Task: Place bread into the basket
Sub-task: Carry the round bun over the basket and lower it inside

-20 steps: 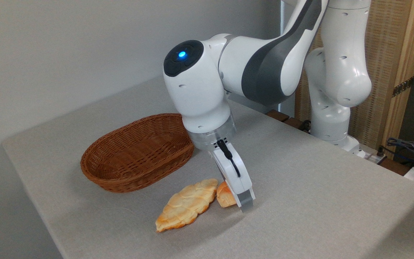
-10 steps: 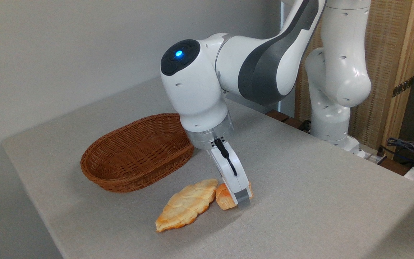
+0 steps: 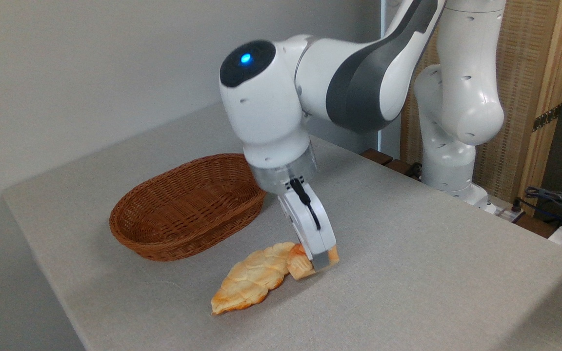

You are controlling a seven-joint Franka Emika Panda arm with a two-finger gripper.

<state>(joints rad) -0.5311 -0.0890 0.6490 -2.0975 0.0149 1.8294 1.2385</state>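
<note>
Counter [image 3: 408,253]: grey fabric-textured top, fills most of the frame, corner pointing far-left. Arm [image 3: 359,78]: white Panda, base at far right, upper link reaching left across the counter, wrist joint with a lit blue dot bent over so the hand points down and slightly toward the near right. Basket [image 3: 183,204]: oval brown wicker, sits left of the wrist, nothing visible inside, far-right rim partly hidden behind the wrist housing. Leaf-shaped pastry [image 3: 254,278]: pale, flat, lies on the counter near the basket, long axis running from near-left to far-right, its far end touching the bread. Pincer [image 3: 316,259]: tilted, white body with a black cable down its side, clenched around the bread; only the nearer finger shows, the other is hidden behind the bun. Bread [image 3: 299,263]: small orange-brown bun, gripped at the pincer tip, sitting at or just off the counter surface — can't tell if there's a gap underneath. It's outside the basket, to the near right of it.
</note>
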